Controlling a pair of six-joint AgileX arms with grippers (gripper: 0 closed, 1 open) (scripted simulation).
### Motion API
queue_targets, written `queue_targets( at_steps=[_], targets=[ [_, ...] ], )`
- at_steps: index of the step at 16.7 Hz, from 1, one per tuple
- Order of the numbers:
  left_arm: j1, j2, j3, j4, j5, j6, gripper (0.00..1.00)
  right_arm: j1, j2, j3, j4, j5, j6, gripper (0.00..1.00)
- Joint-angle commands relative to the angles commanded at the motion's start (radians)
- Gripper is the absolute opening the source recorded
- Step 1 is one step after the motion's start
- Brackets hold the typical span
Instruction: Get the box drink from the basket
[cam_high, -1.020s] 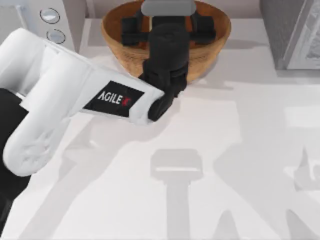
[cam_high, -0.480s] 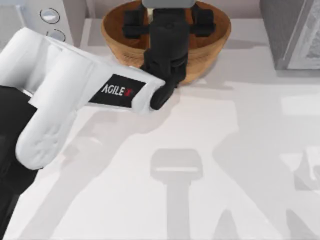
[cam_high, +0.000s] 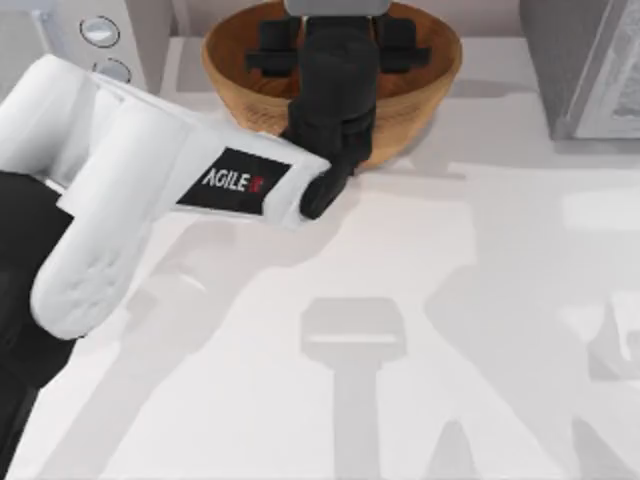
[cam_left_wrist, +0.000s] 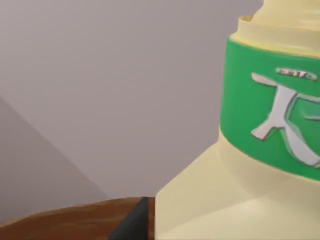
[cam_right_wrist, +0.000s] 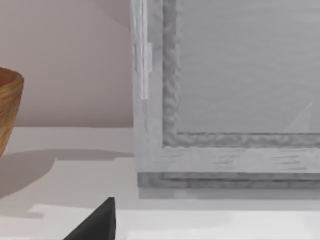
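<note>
1. While the left gripper (cam_high: 335, 20) is held over the basket (cam_high: 420, 100), the box drink (cam_left_wrist: 240, 165) is seen close ahead — inside the basket, apparently.
2. Finger state cannot be told; a centred, upright approach is advised.
3. Counted: one carton, one basket — right arm parked.

My left arm (cam_high: 120, 200) is smooth white with rounded casings. A black plate (cam_high: 233, 182) carries white AGILEX lettering and a red mark. Wrist and left hand (cam_high: 335, 40) are matte black.

white table (cam_high: 500, 300), grey cabinet (cam_high: 585, 65), dialled appliance (cam_high: 100, 40)
</note>
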Motion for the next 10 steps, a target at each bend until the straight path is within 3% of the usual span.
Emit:
queue_targets(
  at_steps=[5, 10],
  targets=[
    [0.0, 0.0, 0.0, 0.0, 0.0, 0.0, 0.02, 0.0, 0.0, 0.0, 0.0, 0.0, 0.0, 1.0],
    [0.0, 0.0, 0.0, 0.0, 0.0, 0.0, 0.0, 0.0, 0.0, 0.0, 0.0, 0.0, 0.0, 1.0]
  ],
)
